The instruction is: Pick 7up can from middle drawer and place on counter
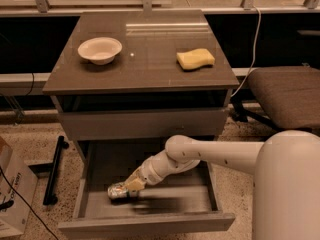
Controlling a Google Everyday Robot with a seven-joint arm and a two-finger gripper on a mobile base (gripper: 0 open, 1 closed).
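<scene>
The 7up can (118, 190) lies on its side on the floor of the open middle drawer (150, 223), near its left front. My gripper (131, 184) reaches down into the drawer from the right and sits right against the can's right end. My white arm (200, 156) runs back from it to the lower right. The counter (145, 49) is the glossy dark top of the cabinet above the drawer.
A white bowl (100, 49) stands on the counter's left and a yellow sponge (195, 58) on its right. A plain grey front panel (145, 123) closes the space above the drawer. A chair (285, 94) stands to the right, a cardboard box (12, 194) at the lower left.
</scene>
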